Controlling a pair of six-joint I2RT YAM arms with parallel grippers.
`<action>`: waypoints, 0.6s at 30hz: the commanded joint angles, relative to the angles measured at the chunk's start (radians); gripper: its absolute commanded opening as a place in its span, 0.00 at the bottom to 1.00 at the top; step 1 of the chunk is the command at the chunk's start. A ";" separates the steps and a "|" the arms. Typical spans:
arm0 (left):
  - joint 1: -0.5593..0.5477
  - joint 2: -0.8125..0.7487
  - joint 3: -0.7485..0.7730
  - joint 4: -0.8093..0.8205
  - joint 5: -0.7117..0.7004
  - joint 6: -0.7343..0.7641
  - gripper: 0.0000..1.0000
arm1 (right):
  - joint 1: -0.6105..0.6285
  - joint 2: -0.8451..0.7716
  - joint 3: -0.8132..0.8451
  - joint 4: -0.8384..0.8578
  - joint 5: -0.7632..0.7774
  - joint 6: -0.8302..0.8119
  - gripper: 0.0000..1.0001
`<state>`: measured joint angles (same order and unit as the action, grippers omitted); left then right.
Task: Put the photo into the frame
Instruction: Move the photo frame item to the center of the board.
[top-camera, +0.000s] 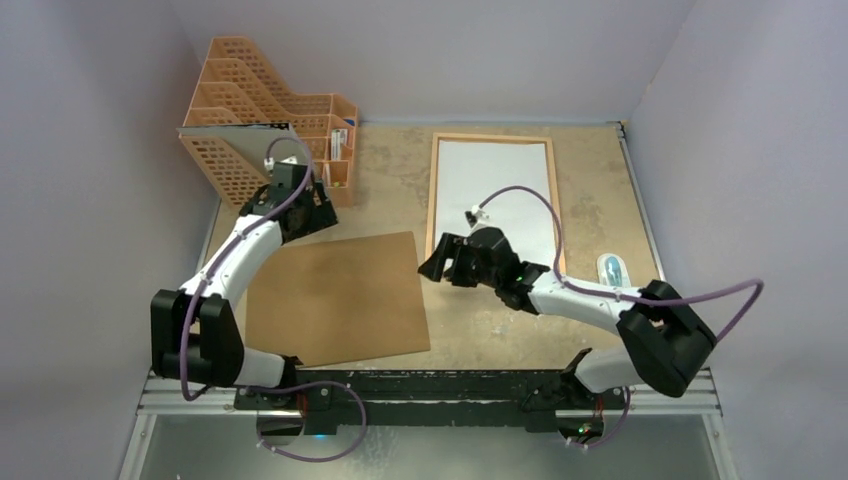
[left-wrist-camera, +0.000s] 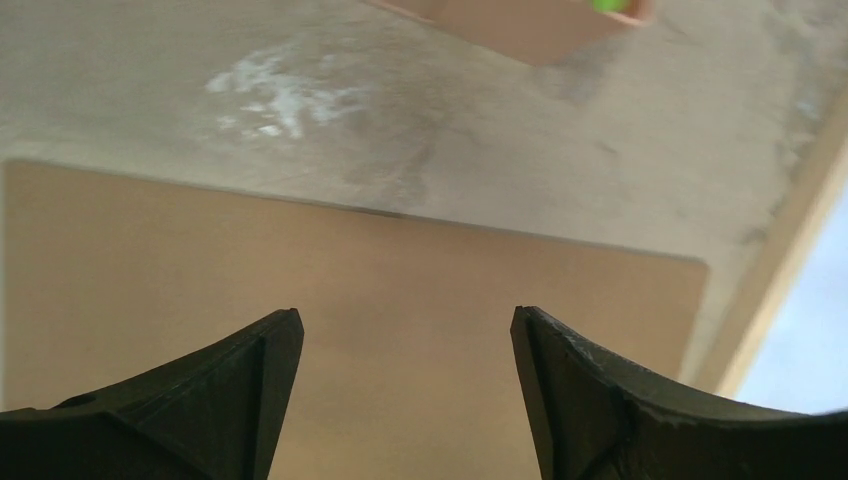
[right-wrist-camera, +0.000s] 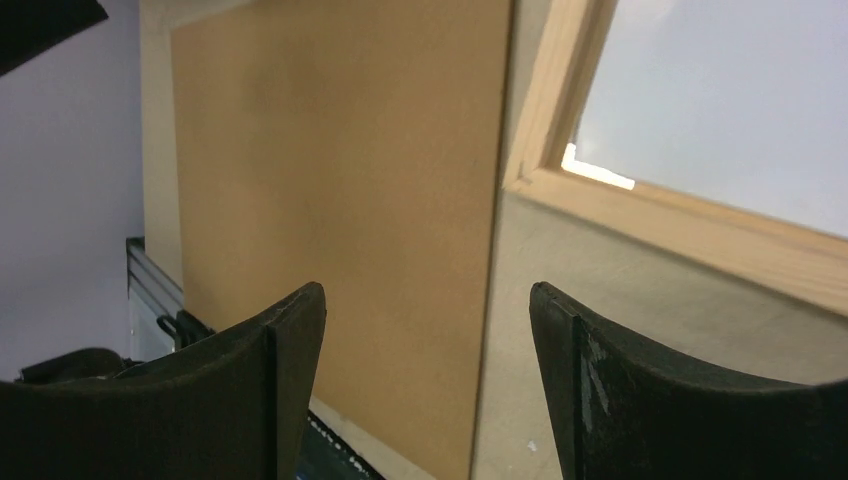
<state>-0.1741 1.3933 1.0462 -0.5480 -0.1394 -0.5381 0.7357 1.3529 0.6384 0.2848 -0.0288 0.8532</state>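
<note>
We list:
- Left claw: wide, empty, over the board's far edge.
- Right claw: wide, empty, just right of the board.
- Frame: flat, right of the board.
- Photo: we judge it the white sheet inside the frame, face down. Thin, light, floppy, slick; we would pinch an edge.

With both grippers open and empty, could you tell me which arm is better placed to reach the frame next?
Right. The right gripper hangs open just beside the left rail of the frame; the left gripper is over the brown board near the orange rack, clearly farther away.
</note>
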 joint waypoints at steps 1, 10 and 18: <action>0.156 0.006 -0.072 0.000 -0.103 -0.012 0.83 | 0.088 0.065 0.018 0.060 0.020 0.101 0.80; 0.495 -0.006 -0.175 0.074 0.062 -0.027 0.87 | 0.137 0.147 0.114 -0.069 0.115 0.134 0.90; 0.599 0.037 -0.226 0.168 0.056 -0.028 0.79 | 0.139 0.197 0.142 -0.127 0.140 0.206 0.91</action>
<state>0.3870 1.4113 0.8196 -0.4541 -0.1024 -0.5636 0.8730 1.5196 0.7345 0.2203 0.0669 1.0008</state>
